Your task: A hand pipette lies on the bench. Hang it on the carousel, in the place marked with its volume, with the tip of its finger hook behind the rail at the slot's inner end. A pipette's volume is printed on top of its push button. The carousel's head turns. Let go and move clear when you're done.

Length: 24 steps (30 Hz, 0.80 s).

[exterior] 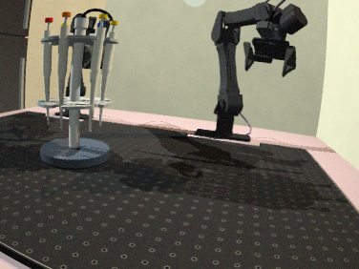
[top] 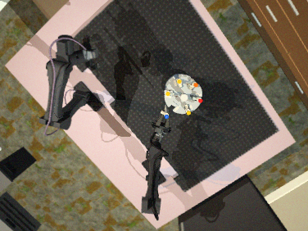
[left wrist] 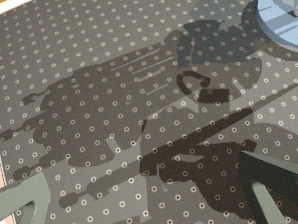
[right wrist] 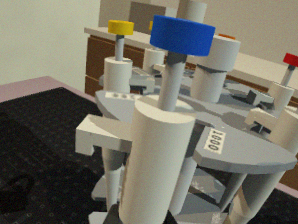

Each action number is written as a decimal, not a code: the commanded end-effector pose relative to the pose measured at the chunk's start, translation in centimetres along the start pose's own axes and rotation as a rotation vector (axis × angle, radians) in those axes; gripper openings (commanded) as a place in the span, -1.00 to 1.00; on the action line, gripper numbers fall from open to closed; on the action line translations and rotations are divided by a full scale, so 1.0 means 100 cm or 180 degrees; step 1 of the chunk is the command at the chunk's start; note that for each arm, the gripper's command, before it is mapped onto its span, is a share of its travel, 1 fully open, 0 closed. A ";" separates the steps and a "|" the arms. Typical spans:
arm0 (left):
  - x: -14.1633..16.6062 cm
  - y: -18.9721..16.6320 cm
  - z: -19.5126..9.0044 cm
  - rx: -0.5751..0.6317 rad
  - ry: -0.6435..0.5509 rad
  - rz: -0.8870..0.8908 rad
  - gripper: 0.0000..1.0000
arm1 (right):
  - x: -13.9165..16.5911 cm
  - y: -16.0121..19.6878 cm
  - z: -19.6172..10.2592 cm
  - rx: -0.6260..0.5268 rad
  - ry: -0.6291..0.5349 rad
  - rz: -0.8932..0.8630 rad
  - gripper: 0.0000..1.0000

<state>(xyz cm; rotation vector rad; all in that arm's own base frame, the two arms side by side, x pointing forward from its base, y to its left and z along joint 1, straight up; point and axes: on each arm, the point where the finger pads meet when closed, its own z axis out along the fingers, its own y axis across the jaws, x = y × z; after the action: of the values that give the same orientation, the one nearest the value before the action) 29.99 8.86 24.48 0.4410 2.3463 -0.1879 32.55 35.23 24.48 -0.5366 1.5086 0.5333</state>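
The hand pipette [right wrist: 159,165] [top: 166,116], with a blue button, stands nearly upright in my right gripper [right wrist: 139,214] [top: 163,123], which is shut on its body. Its finger hook [right wrist: 103,133] points left in the right wrist view, clear of any rail. The body is in front of the carousel head [right wrist: 245,150] [top: 175,108], beside a label reading 1000 [right wrist: 215,140]. Whether the body is inside a slot, I cannot tell. The button's top print is not readable. The lower tip is hidden. My left gripper [exterior: 266,72] [left wrist: 141,174] is open and empty, high above the mat, away from the carousel.
The carousel's column [exterior: 74,91] stands on a round base [exterior: 72,158]. Several other pipettes hang around its head, with yellow, orange and red buttons; a yellow one [right wrist: 118,75] hangs left of the blue one in the right wrist view. A dark dotted mat [exterior: 200,234] lies under everything.
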 end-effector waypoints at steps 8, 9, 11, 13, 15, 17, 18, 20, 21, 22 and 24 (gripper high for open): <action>-0.007 0.003 -0.004 -0.0026 -0.0094 0.0049 1.00 | -0.037 -0.007 0.011 0.0000 -0.0287 0.0080 -0.77; -0.007 0.003 -0.004 -0.0026 -0.0094 0.0049 1.00 | -0.038 -0.005 0.010 -0.0011 -0.0297 0.0083 -0.77; -0.007 0.003 -0.004 -0.0026 -0.0094 0.0049 1.00 | -0.038 -0.005 0.010 0.0000 -0.0296 0.0083 -0.77; -0.007 0.003 -0.004 -0.0026 -0.0094 0.0049 1.00 | -0.038 -0.006 0.010 0.0004 -0.0296 0.0083 -0.77; -0.007 0.003 -0.004 -0.0026 -0.0094 0.0049 1.00 | -0.038 -0.006 0.010 0.0004 -0.0296 0.0083 -0.77; -0.007 0.003 -0.004 -0.0026 -0.0094 0.0049 1.00 | -0.038 -0.006 0.010 0.0004 -0.0296 0.0083 -0.77; -0.007 0.003 -0.004 -0.0026 -0.0094 0.0049 1.00 | -0.038 -0.006 0.010 0.0004 -0.0296 0.0083 -0.77; -0.007 0.003 -0.004 -0.0026 -0.0094 0.0049 1.00 | -0.038 -0.006 0.010 0.0004 -0.0296 0.0083 -0.77; -0.007 0.003 -0.004 -0.0026 -0.0094 0.0049 1.00 | -0.038 -0.006 0.010 0.0004 -0.0296 0.0083 -0.77; -0.007 0.003 -0.004 -0.0026 -0.0094 0.0049 1.00 | -0.038 -0.006 0.010 0.0004 -0.0296 0.0083 -0.77; -0.007 0.003 -0.004 -0.0026 -0.0094 0.0049 1.00 | -0.038 -0.006 0.010 0.0004 -0.0296 0.0083 -0.77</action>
<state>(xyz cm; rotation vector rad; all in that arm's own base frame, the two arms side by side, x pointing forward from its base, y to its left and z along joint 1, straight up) 29.99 8.86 24.48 0.4410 2.3463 -0.1879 33.31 35.44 24.91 -0.5333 1.5005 0.5377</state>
